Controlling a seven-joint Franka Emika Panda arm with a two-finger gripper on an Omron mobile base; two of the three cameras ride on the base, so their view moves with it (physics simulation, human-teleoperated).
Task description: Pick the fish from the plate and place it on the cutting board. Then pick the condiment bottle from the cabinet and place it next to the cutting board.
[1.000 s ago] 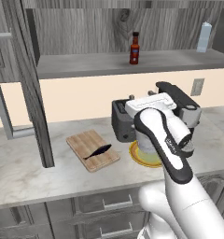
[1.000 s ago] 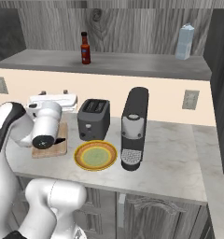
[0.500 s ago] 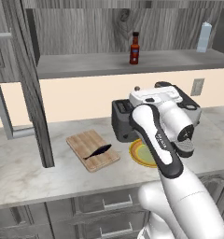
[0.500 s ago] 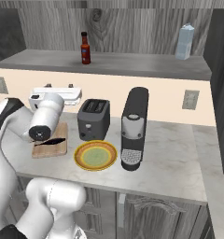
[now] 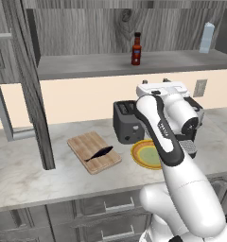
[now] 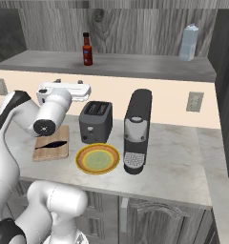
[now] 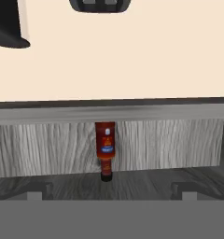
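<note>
Dark grey-black and slim, the fish (image 5: 99, 153) lies diagonally on the rectangular light-brown wooden cutting board (image 5: 85, 143), which rests on the pale marbled stone counter (image 5: 25, 175). Just beside the board, apart from it, sits the round flat plate (image 6: 82, 163) with its yellow-orange rim and greenish centre, nothing on it. Behind the plate stands a dark grey two-slot toaster (image 6: 95, 122), and to the plate's right in the right base view a tall black coffee machine (image 6: 137, 131).

Above the counter, the small dark-red condiment bottle (image 5: 135, 49) with a black cap stands upright on the open shelf of the grey wood-grain cabinet (image 5: 82, 64). A taller pale blue-white bottle (image 6: 188, 43) stands well apart from it, further along the same shelf. In the hand view the red bottle appears upside down near the middle of the picture, against the grained back panel.

The white arm's gripper (image 6: 63, 90) is raised above the counter, below the shelf's level, level with the beige wall strip (image 5: 82, 101). Its fingers stand wide apart with nothing between them.
</note>
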